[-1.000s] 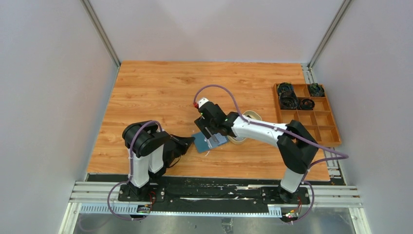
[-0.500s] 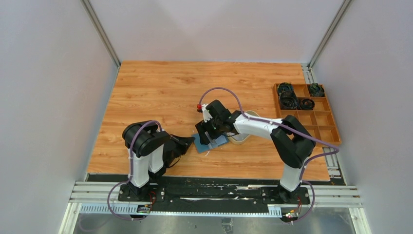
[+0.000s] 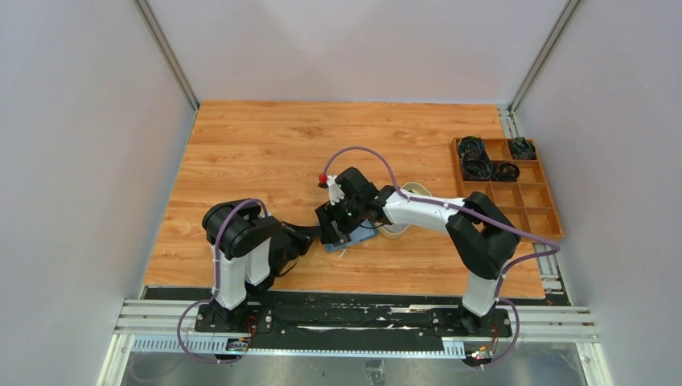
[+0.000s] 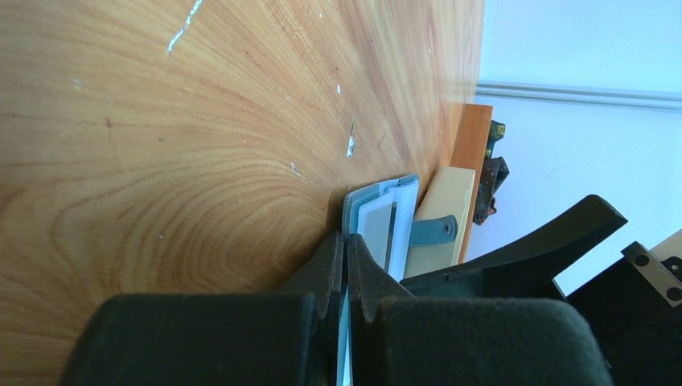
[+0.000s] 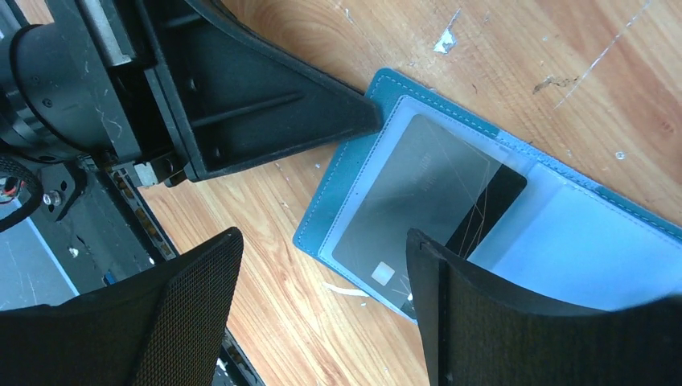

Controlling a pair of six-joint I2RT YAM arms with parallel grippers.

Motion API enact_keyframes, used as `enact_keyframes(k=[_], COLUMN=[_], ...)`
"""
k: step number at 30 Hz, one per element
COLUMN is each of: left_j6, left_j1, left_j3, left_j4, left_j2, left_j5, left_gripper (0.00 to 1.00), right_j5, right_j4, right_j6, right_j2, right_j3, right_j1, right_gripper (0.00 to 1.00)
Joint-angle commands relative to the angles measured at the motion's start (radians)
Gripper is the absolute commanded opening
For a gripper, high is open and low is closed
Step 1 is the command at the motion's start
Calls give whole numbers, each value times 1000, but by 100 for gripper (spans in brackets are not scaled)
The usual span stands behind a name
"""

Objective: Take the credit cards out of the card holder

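The teal-blue card holder (image 3: 362, 238) lies open on the table between the arms. My left gripper (image 3: 312, 236) is shut on its left edge; in the left wrist view my left gripper (image 4: 346, 241) pinches the thin blue edge of the card holder (image 4: 378, 211). My right gripper (image 3: 338, 229) hovers open just above it. In the right wrist view my right gripper (image 5: 322, 241) straddles the near corner of the card holder (image 5: 384, 90). A whitish-grey credit card (image 5: 418, 189) sits under a clear sleeve, with a black card (image 5: 492, 199) showing beneath it.
A beige oval tray (image 3: 412, 193) lies just right of the card holder, partly under the right arm. A wooden compartment box (image 3: 515, 201) with dark items stands at the right edge. Grey walls close in both sides.
My right gripper has moved left and down over the card holder, closer to the left gripper. The left arm and the card holder have stayed put.
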Motion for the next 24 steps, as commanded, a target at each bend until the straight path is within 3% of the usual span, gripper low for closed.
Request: enact_keyframes(k=[1,5,10,24], left_j6=[108,110,113,119], left_j1=[-12,-12,-12,-11], left_j3=[-99,-94,-98,-90], left_j4=[10,10,11,11], left_j2=[121,126,122,137], left_j5=[117,126,124,129], left_gripper=[0,0,0,0], right_j5=[44,116,37,-97], right_j4=[12,29,118,299], right_j6=[19,46,85,178], right_j2=[-53,-72,-40,-4], right_j3=[-22,-70,-129,-214], right_j1=[0,-42,-118,-134], right_gripper=[78,78,72,56])
